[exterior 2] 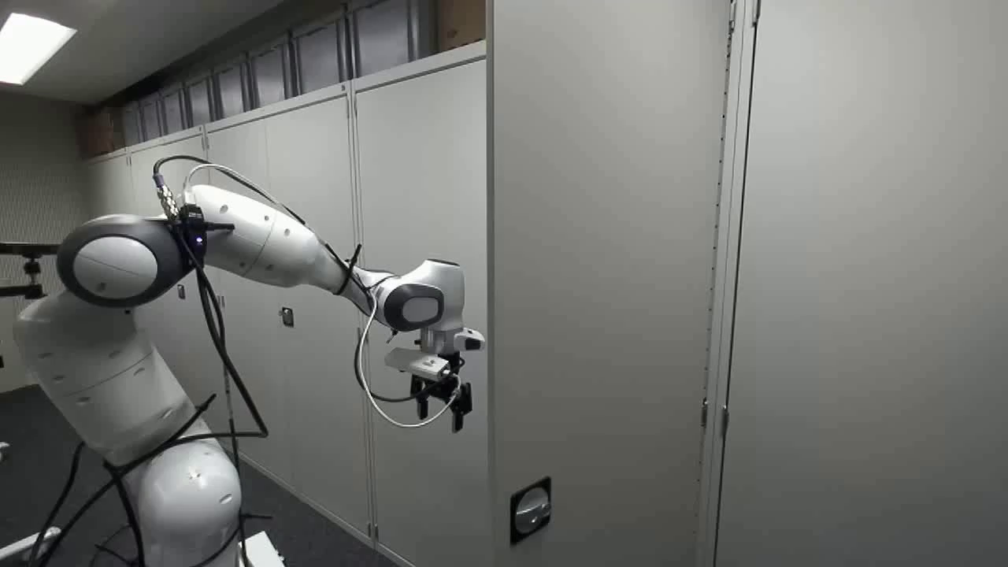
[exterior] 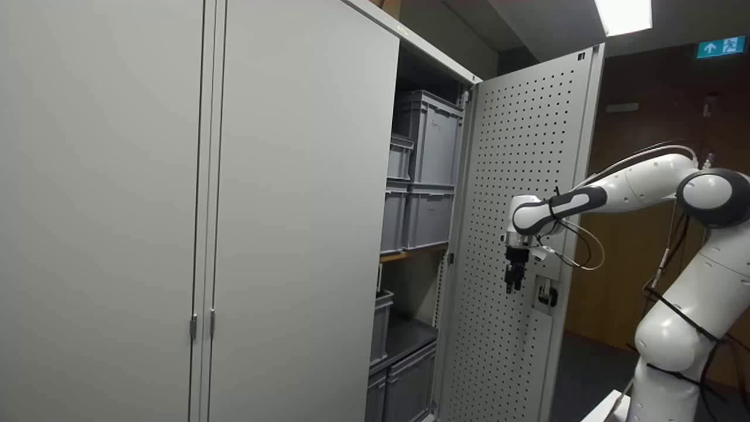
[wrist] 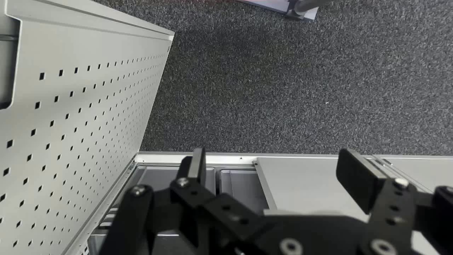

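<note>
Jaws: spread wide, empty | Perforated door (exterior: pixel 504 146): standing open beside jaws, at clearance hard to judge | Latch recess (exterior: pixel 545 296): near door's free edge | Technique: move slowly, avoid scraping door.

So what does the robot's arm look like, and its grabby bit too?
The arm is shiny white, with smooth, rounded parts. Its elbow is dark grey around a white disc. Black cables run along it, and a white cable loops near the end. The pincer is black, with two blocky fingers and silvery screws.
</note>
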